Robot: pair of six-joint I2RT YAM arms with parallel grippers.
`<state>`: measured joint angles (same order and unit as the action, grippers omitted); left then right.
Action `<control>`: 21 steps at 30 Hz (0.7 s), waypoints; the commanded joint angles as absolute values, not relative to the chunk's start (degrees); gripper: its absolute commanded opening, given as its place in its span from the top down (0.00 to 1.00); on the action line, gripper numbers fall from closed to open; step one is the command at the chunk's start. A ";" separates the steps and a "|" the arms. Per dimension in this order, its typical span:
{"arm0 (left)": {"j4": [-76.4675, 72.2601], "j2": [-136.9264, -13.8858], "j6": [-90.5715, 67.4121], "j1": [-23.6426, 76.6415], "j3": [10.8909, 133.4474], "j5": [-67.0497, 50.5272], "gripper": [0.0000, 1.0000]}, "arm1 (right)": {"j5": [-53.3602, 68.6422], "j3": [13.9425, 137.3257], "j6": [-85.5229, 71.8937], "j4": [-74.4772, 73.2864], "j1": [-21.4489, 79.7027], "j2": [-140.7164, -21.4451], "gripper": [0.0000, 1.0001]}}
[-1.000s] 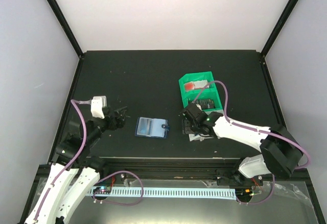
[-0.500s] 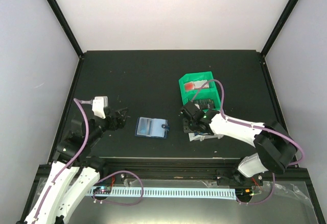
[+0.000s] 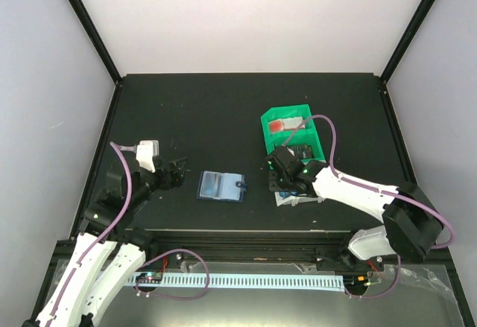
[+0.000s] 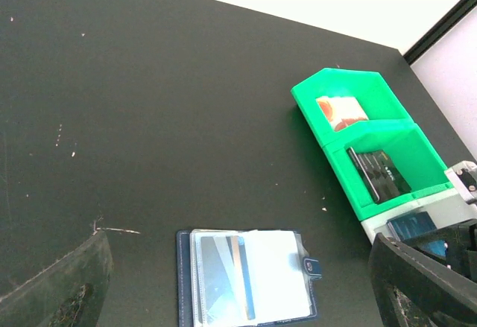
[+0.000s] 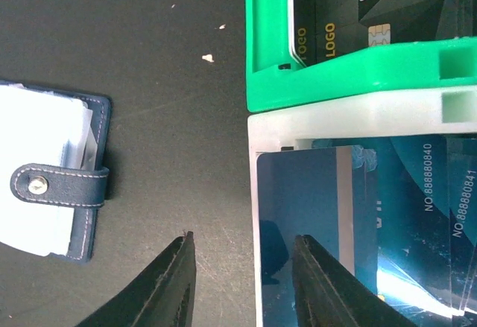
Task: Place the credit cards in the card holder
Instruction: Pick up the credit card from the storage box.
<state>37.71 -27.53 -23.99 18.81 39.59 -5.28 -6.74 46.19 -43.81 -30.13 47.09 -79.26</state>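
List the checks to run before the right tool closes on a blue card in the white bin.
1. Card holder lying open on the table, pockets facing up: ok.
2. Blue card exposed in the white bin: ok.
3. Right tool jaws around the card alone: not ok; the bin's side wall sits between them too.
4. Only one card lined up for the grip: cannot tell.
5. Left tool open and apart from the card holder: ok.
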 commanded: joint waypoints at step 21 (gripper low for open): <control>38.23 -29.46 -23.88 18.46 39.74 -4.92 0.04 | -10.02 45.96 -44.42 -30.71 46.58 -82.23 0.64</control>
<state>37.71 -29.02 -24.01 18.81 39.57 -5.28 -8.47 45.41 -44.95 -29.95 46.76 -80.68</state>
